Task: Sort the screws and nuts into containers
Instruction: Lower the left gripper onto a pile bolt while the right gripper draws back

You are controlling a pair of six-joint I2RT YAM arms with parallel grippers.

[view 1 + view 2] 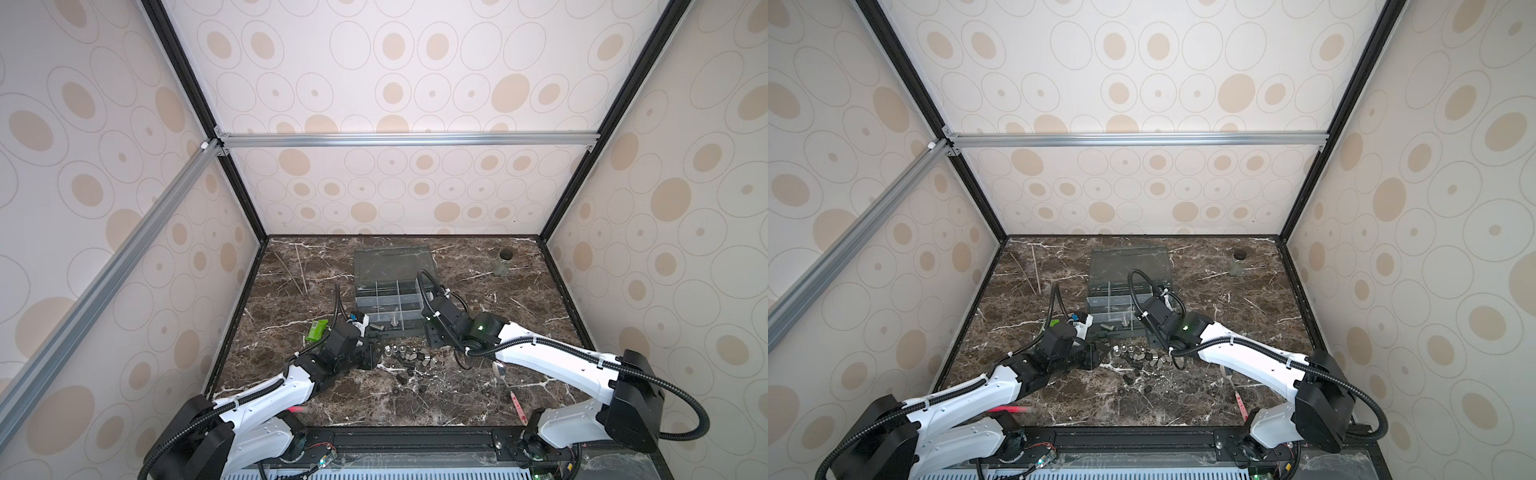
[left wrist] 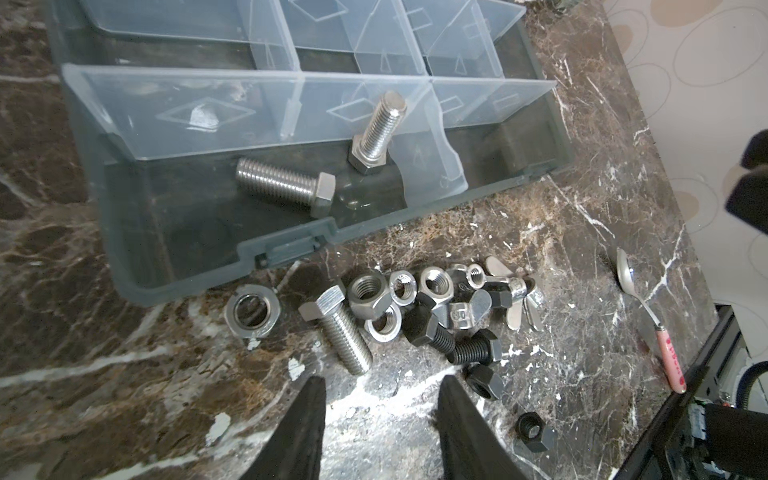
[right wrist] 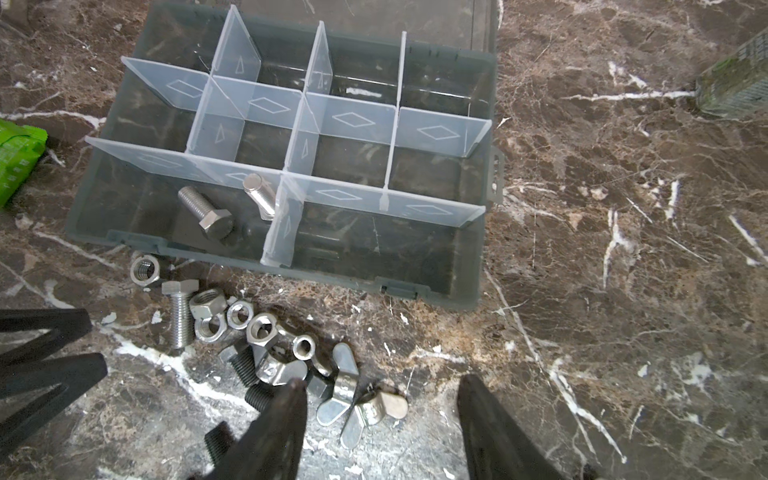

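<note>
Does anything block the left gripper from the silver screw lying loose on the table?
Nothing visible does. The left gripper is open and empty, with only bare tabletop between it and the silver screw. However, silver nuts crowd the screw's head and a black screw lies close beside it.

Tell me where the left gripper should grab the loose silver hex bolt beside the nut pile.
Grip the silver hex bolt across its threaded shaft, near the free end, coming down from above. It lies flat, shaft end toward the open left gripper. The head crowds a silver nut, while the free end's sides look clear.
</note>
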